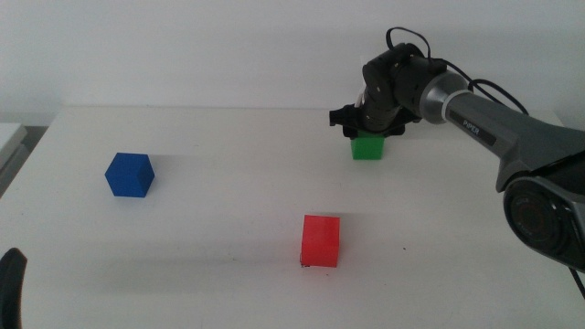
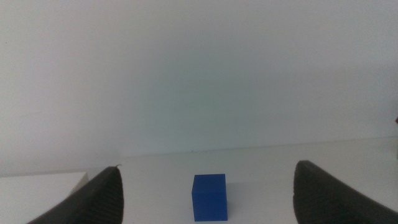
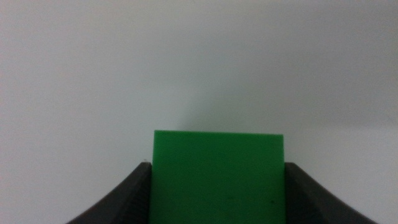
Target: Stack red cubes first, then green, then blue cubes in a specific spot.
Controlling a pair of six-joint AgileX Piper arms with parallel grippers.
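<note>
Right, the green cube [image 1: 368, 146] is far back over the white table [image 1: 219, 228], right of centre, w/ my right gripper [image 1: 367, 131] down over its top. In the right wrist view the green cube [image 3: 217, 177] fills the gap betw. the two dark jaws, both faces touching its sides, so I read that as pinching the cube. It looks to be just lifting off the table, no gap I can see under it.

The red cube [image 1: 321, 241] stands alone near the front, centre-right, well apart from the green one. Can't make out the corner marks around it for sure; a dark speck shows at its base.

The blue cube [image 1: 129, 175] is off on the left, well apart from both. My left gripper [image 2: 205, 193] waits at the near left edge, jaws spread wide, blue cube [image 2: 209, 197] ahead betw. them, untouched.

Count: 1 red, 1 green, 1 blue; 2 grippers.
</note>
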